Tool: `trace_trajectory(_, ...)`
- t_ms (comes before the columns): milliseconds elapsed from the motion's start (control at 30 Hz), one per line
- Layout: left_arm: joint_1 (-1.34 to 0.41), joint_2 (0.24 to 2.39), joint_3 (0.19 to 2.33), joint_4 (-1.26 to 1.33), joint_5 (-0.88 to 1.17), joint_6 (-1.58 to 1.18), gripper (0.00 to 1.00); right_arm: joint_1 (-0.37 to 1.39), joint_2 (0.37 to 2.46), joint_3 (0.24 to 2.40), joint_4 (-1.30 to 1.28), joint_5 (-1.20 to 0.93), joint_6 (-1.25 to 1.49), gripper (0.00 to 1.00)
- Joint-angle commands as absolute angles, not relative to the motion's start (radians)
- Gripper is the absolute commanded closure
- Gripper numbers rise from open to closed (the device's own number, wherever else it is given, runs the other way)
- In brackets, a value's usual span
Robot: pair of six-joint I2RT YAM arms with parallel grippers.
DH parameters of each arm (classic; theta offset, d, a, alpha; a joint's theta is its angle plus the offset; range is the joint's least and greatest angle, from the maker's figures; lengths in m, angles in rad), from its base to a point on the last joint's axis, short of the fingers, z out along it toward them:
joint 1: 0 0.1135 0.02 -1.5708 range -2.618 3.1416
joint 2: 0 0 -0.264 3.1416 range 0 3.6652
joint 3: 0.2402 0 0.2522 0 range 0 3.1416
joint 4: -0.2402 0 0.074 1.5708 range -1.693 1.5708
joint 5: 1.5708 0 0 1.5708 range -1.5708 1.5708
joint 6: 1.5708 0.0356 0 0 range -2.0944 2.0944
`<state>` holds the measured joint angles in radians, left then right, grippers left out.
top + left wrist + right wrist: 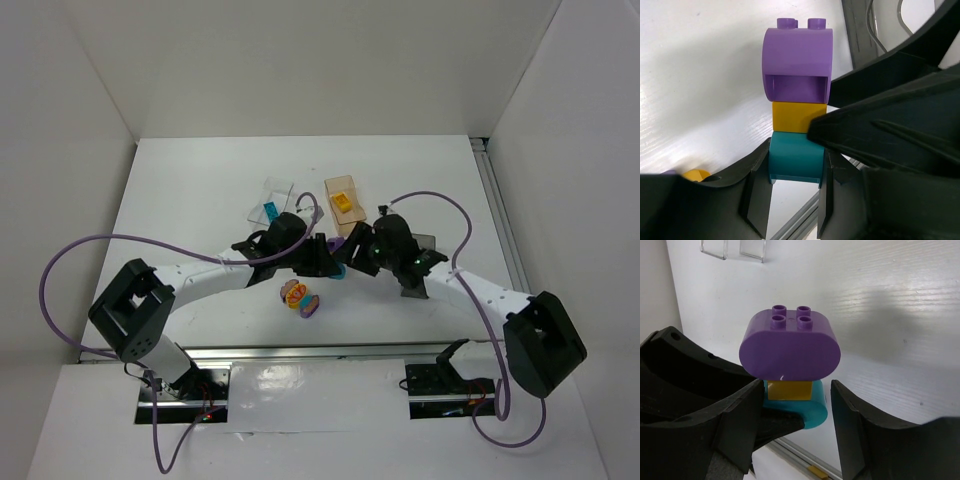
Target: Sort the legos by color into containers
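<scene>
A stack of three legos hangs above the table: a teal brick (796,157) at the bottom, an orange brick (797,117), and a rounded purple brick (797,60) on top. My left gripper (796,162) is shut on the teal brick. My right gripper (795,425) straddles the same stack with its jaws open. Its left finger (740,425) sits close to the orange brick (789,389), while its right finger (855,425) stands clear. In the top view both grippers meet at mid-table (335,258). Behind them stand the clear tray (283,187) and the tan box (345,188); the dark grey box (428,240) is to the right, under my right arm.
A second small clump of legos (301,298), orange and purple, lies on the table in front of the grippers. A teal brick (268,211) lies in the clear tray and an orange one (343,203) in the tan box. My right arm hides part of the grey box.
</scene>
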<state>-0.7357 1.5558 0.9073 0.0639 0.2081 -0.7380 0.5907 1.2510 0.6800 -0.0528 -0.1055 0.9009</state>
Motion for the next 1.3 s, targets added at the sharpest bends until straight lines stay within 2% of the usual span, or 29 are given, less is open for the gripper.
trace_trajectory(0,-0.735,1.52,0.93,0.092,0.227,-0.723,1.0,0.588,1.285,0.686,0.052,-0.137,0.905,0.38)
trace_trajectory(167,-0.735,1.52,0.939,0.092,0.238,-0.713,1.0,0.588,1.318,0.696,0.08,-0.147,0.905,0.45)
trace_trajectory(233,-0.735,1.52,0.939,0.092,0.238,-0.704,1.0,0.597,1.318,0.706,0.089,-0.147,0.905,0.57)
trace_trajectory(267,-0.735,1.52,0.948,0.081,0.238,-0.704,1.0,0.597,1.318,0.706,0.077,-0.117,0.905,0.7)
trace_trajectory(300,-0.735,1.52,0.948,0.081,0.247,-0.695,1.0,0.597,1.301,0.706,0.054,-0.101,0.905,0.78)
trace_trajectory(367,-0.735,1.52,0.948,0.069,0.247,-0.683,1.0,0.597,1.267,0.706,0.031,-0.054,0.905,0.84)
trace_trajectory(600,-0.735,1.551,0.957,0.012,0.272,-0.629,1.0,0.528,1.247,0.736,-0.06,-0.003,0.859,0.86)
trace_trajectory(767,-0.723,1.526,0.986,-0.13,0.158,-0.618,1.0,0.499,1.226,0.755,-0.138,0.055,0.815,0.86)
trace_trajectory(867,-0.669,1.517,1.101,-0.279,-0.013,-0.629,1.0,0.499,1.2,0.764,-0.176,0.092,0.799,0.85)
trace_trajectory(1000,-0.507,1.583,1.343,-0.438,-0.106,-0.649,1.0,0.489,1.16,0.732,-0.186,0.103,0.787,0.85)
trace_trajectory(1267,-0.381,1.962,1.781,-0.632,-0.218,-0.612,1.0,0.489,1.14,0.732,-0.219,0.094,0.778,0.84)
